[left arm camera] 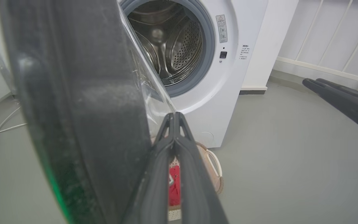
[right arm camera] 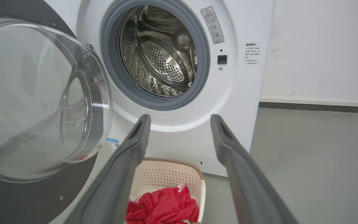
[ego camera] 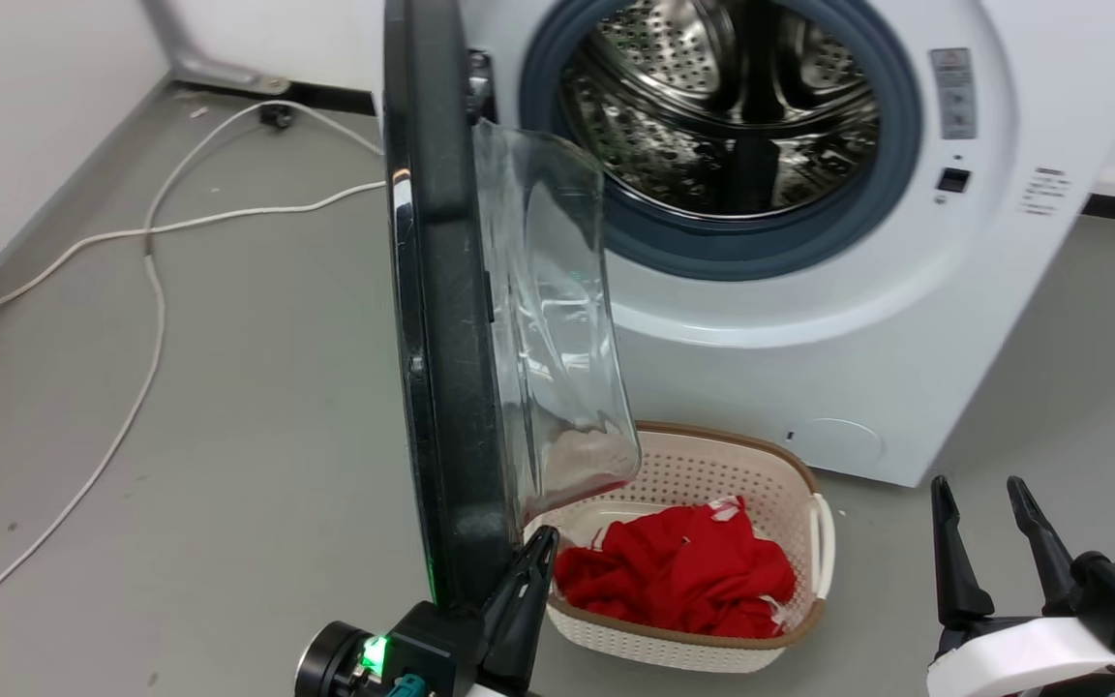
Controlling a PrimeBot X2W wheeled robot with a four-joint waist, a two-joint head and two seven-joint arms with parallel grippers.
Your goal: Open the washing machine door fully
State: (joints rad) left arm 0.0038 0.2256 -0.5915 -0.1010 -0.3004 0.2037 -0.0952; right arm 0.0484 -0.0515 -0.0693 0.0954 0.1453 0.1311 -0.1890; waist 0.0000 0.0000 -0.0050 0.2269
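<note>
The washing machine (ego camera: 809,387) (left arm camera: 216,102) (right arm camera: 182,137) stands ahead with its steel drum (ego camera: 732,106) exposed. The washing machine door (ego camera: 441,319) (left arm camera: 82,109) (right arm camera: 17,202) is hinged on the left and juts out roughly square to the front, edge-on in the head view. Its clear glass bowl (ego camera: 557,319) (right arm camera: 36,99) bulges to the right. My left gripper (ego camera: 546,537) (left arm camera: 174,115) is shut with nothing between its fingers, lying against the door's inner side near its lower rim. My right gripper (ego camera: 979,489) (right arm camera: 180,117) hangs open and empty at the lower right, apart from the door.
A cream laundry basket (ego camera: 712,465) (right arm camera: 166,174) with red cloth (ego camera: 683,571) sits on the floor before the machine, under the door's bowl. A white cable (ego camera: 151,290) trails over the grey floor left of the door. A white wall (right arm camera: 315,46) stands right of the machine.
</note>
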